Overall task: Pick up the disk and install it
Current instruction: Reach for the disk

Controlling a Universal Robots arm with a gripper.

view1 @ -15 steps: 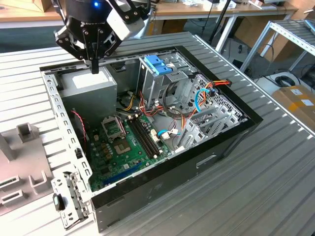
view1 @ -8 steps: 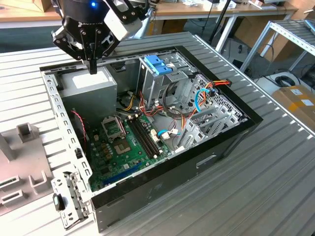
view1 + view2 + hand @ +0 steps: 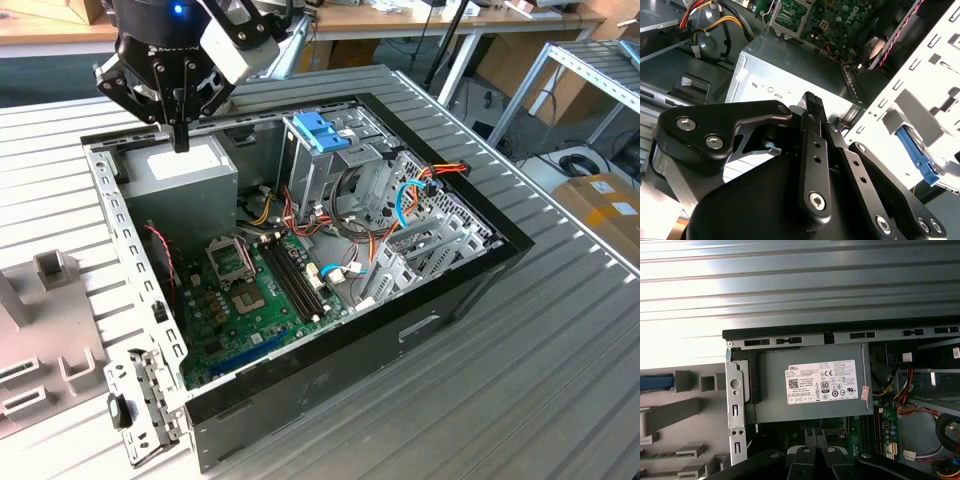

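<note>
My gripper [image 3: 181, 140] hangs over the back corner of the open computer case [image 3: 330, 385], at the exterior view's left. It is above the grey power-supply box [image 3: 185, 175] with the white label [image 3: 822, 381]. The black fingers are shut together with nothing between them, as both wrist views show [image 3: 812, 100] [image 3: 815, 436]. Of the disk I see only a blue rail [image 3: 916, 155] [image 3: 655, 381] and part of the silver body on the pale grey fixture [image 3: 690, 410] beside the case. Some of the disk is out of view.
Inside the case are a metal drive cage with a blue handle [image 3: 315, 130], the green motherboard [image 3: 250, 300] and loose coloured cables [image 3: 420, 190]. The grey fixture [image 3: 45, 340] stands at the exterior view's left on the ribbed metal table [image 3: 520, 380].
</note>
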